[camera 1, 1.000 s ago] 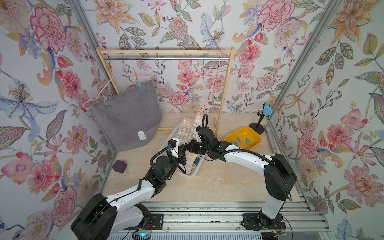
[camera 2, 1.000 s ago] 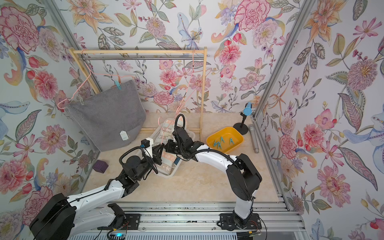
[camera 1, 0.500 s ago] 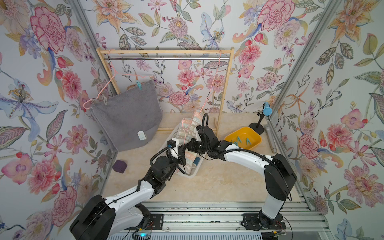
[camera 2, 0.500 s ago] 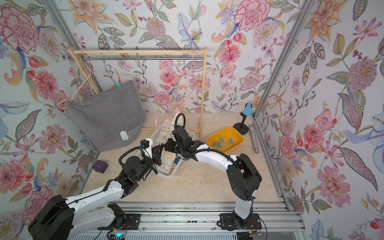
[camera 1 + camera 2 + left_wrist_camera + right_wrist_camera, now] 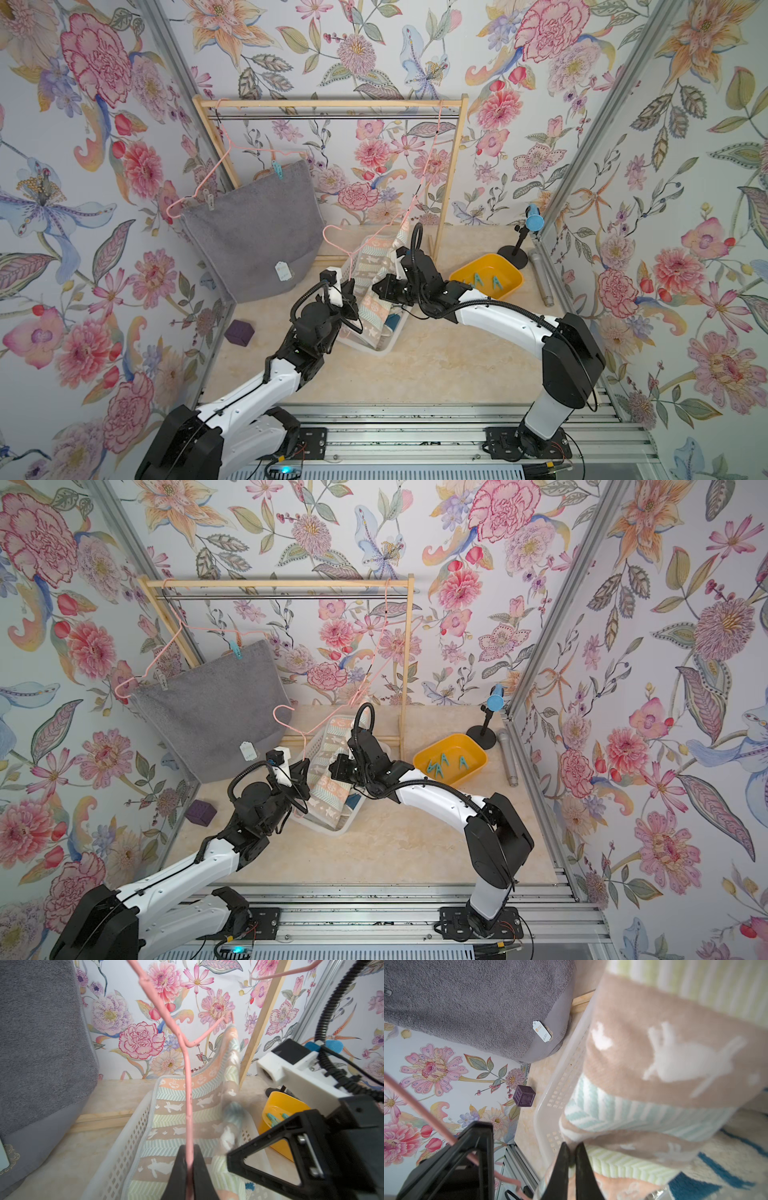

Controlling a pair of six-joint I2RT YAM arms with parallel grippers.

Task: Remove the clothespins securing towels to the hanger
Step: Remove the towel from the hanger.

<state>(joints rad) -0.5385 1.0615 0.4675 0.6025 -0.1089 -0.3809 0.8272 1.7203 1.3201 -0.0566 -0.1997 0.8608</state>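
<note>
While the grey towel [image 5: 253, 232] hangs from a pink wire hanger [image 5: 224, 153] on the wooden rack [image 5: 451, 166], a teal clothespin [image 5: 277, 170] is seen clipped over its upper edge. The long axis is roughly upright and the jaws point down. A pale clothespin [image 5: 209, 199] is fixed at the towel's upper left corner and also hangs end-down. Several loose teal clothespins [image 5: 478, 281] lie flat in the yellow tray [image 5: 509, 274], well apart from the rack.

A second pink hanger [image 5: 188, 1084] is tilted over the white basket [image 5: 128, 1136], and the striped towel [image 5: 176, 1105] is draped from it into the basket. A blue-and-white towel [image 5: 726, 1167] lies beneath. A purple cube [image 5: 240, 332] sits on the floor beside the grey towel.

The left gripper [image 5: 189, 1159] is clamped on the wire of the second hanger. The right gripper [image 5: 572, 1151] is closed, and its tips appear to pinch a fold of the striped towel, though the contact is blurred.
</note>
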